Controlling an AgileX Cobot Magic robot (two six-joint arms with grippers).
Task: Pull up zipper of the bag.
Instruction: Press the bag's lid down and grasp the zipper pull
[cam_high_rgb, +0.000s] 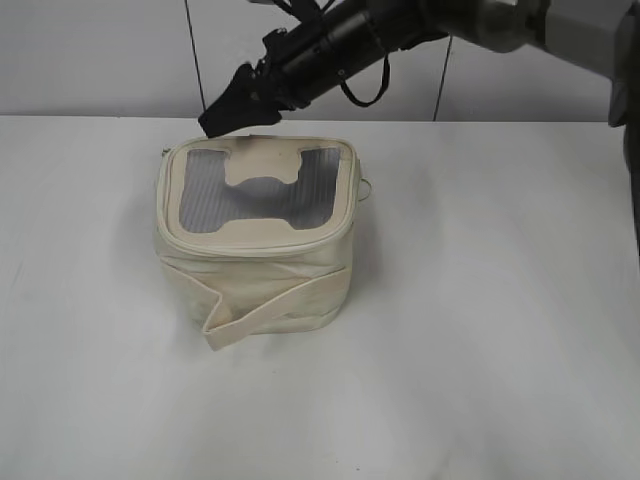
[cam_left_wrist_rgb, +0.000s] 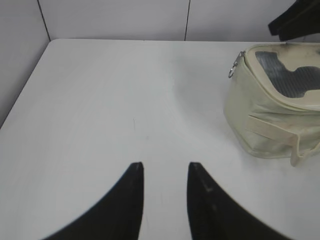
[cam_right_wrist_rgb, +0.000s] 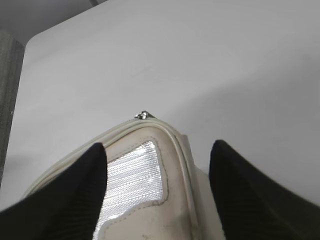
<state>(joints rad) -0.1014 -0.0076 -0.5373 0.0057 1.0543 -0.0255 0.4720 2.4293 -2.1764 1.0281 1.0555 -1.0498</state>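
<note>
The cream bag (cam_high_rgb: 262, 275) stands mid-table with its grey mesh top panel facing up and its wide strap across the front. The zipper (cam_high_rgb: 258, 247) runs round the top rim. One silver ring pull (cam_high_rgb: 368, 188) hangs at the bag's right side. Another pull (cam_left_wrist_rgb: 233, 70) sits at the back-left corner and also shows in the right wrist view (cam_right_wrist_rgb: 143, 115). My right gripper (cam_high_rgb: 222, 115) is open just above the back-left of the top panel, its fingers (cam_right_wrist_rgb: 157, 146) spread over the bag (cam_right_wrist_rgb: 150, 200) and holding nothing. My left gripper (cam_left_wrist_rgb: 165, 167) is open and empty over the table, well left of the bag (cam_left_wrist_rgb: 265, 125).
The white table (cam_high_rgb: 500, 330) ends at a pale wall at the back. In the left wrist view its left edge (cam_left_wrist_rgb: 25, 90) runs close by. The right arm (cam_high_rgb: 420, 25) crosses above the back of the table.
</note>
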